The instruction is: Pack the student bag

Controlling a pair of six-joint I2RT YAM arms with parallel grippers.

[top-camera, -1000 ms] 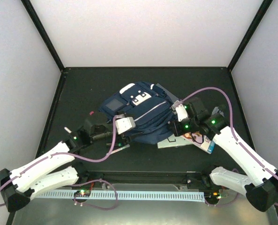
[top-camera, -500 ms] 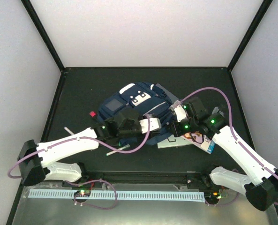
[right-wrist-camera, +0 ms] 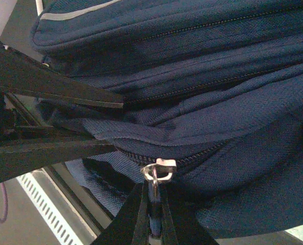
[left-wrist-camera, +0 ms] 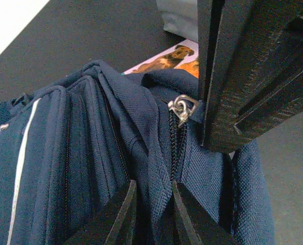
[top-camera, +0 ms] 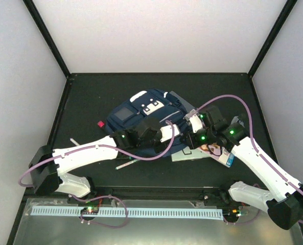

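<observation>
From above, the large navy blue fabric student bag (top-camera: 141, 109) with thin white stripes lies flat at the middle of the black table (top-camera: 90, 97), its white buckle patch toward the far side. The 2 arms meet at its near right edge. The left gripper (top-camera: 176, 135) reaches across from the left, and the right gripper (top-camera: 188, 139) comes in from the right, just beside it. A glossy picture booklet (top-camera: 215, 151) lies under the right arm, touching the bag's near right corner. A thin white pen (top-camera: 128, 164) rests on the table near the bag's near edge.

In the left wrist view, the left gripper's 2 fingers (left-wrist-camera: 123, 214) stand narrow, with a ridge of the bag's cloth and its black zip line between them. The pads touch the fabric, which I read as a pinch. The zip runs straight away from these fingers to a small silver metal zip pull (left-wrist-camera: 182, 108), which sits right against the right gripper.

In the right wrist view, the right gripper's jaws are clamped together on the tab hanging from the zip pull. The left gripper's dark fingers reach in from the left, beside the zip.

So the zip's long axis joins the 2 grippers. The pull is at the right gripper's end, and it probably has to travel along that line while the left gripper steadies the cloth.
</observation>
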